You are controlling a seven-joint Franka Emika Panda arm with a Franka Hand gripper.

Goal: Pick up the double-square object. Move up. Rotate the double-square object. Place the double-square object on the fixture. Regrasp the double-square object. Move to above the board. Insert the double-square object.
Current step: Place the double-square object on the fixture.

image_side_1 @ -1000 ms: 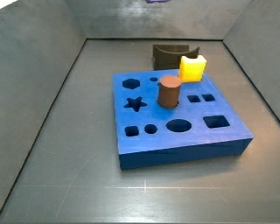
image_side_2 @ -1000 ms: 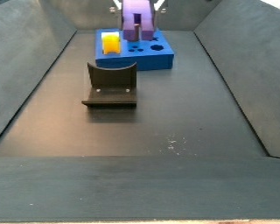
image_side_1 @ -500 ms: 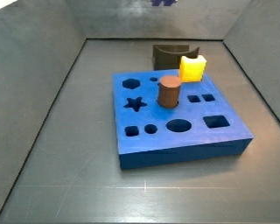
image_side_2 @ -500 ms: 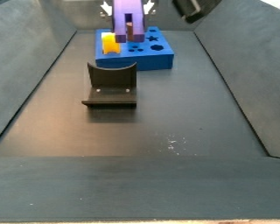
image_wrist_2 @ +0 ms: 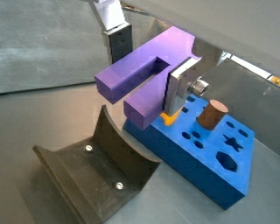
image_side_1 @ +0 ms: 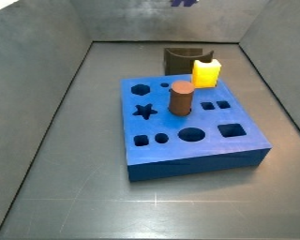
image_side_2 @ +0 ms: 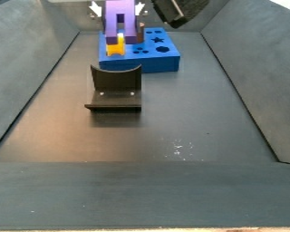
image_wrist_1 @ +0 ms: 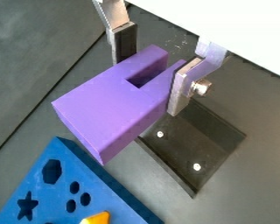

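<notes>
In both wrist views the gripper [image_wrist_1: 157,72] is clamped on the purple double-square object [image_wrist_1: 108,109], its silver fingers [image_wrist_2: 180,85] pressing the block's two sides, the notch facing down. The block hangs in the air, clear of everything below.

In a side view the gripper [image_side_2: 117,9] sits high at the far end of the bench [image_side_2: 172,136], with the block [image_side_2: 117,24] in front of the yellow block [image_side_2: 113,44]. Over the last second the block has slid sideways, from above the blue board [image_side_2: 159,56] toward the line of the dark fixture [image_side_2: 113,89], and it looks turned compared with before.

A wrist view shows the fixture [image_wrist_2: 94,173] below the block and the board [image_wrist_2: 219,162], with its brown cylinder [image_wrist_2: 212,114], off to one side.

The pick-up and lift look done, the rotation likely under way or finished. Setting the block onto the fixture seems next, which needs a descent lined up with its raised sides.
</notes>
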